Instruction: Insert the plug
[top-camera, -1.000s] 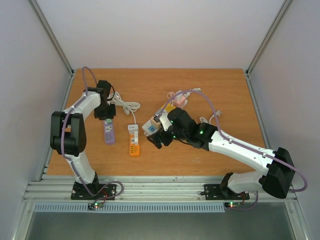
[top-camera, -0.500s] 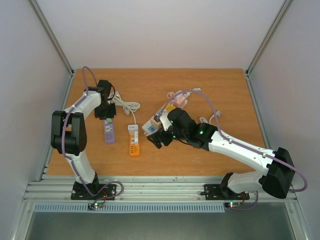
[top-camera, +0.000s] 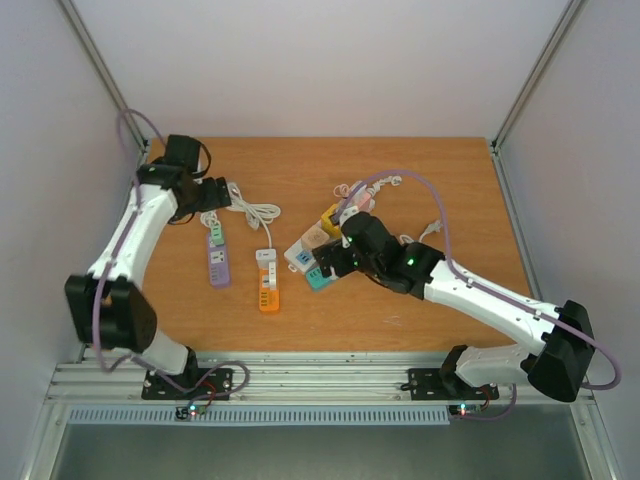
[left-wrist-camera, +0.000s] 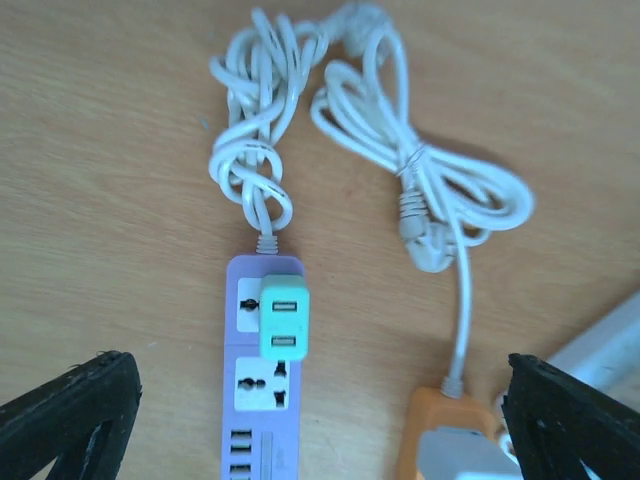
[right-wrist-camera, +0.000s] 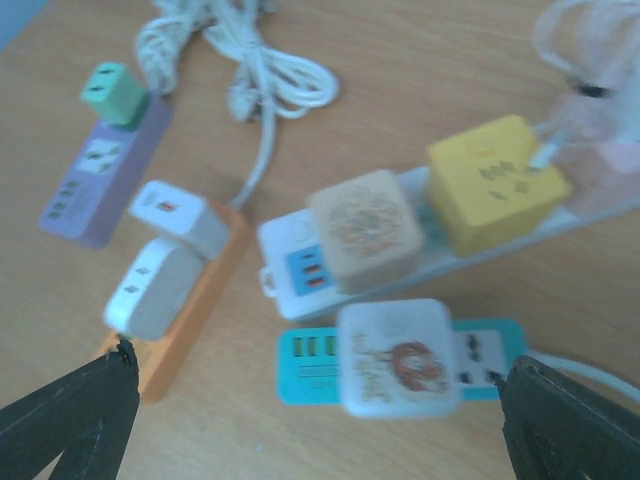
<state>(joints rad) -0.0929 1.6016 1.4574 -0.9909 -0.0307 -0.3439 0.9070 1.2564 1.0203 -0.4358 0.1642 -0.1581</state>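
Wooden tabletop (top-camera: 420, 170): green plug (left-wrist-camera: 283, 316) seated in purple strip (left-wrist-camera: 262, 420), so I read left gripper (left-wrist-camera: 320, 415) spread wide as letting go; right gripper (right-wrist-camera: 320, 415) also spread, empty, above teal strip (right-wrist-camera: 490, 350).

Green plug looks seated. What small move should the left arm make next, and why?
Probably retract the left gripper up and away: its jaws stand open and empty, and the green plug sits in the purple strip, so insertion looks done.

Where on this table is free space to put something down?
Bare wood: the far edge behind the white cables, and the far right corner beyond the right arm. Crowded: the middle, from the purple strip to the teal strip.
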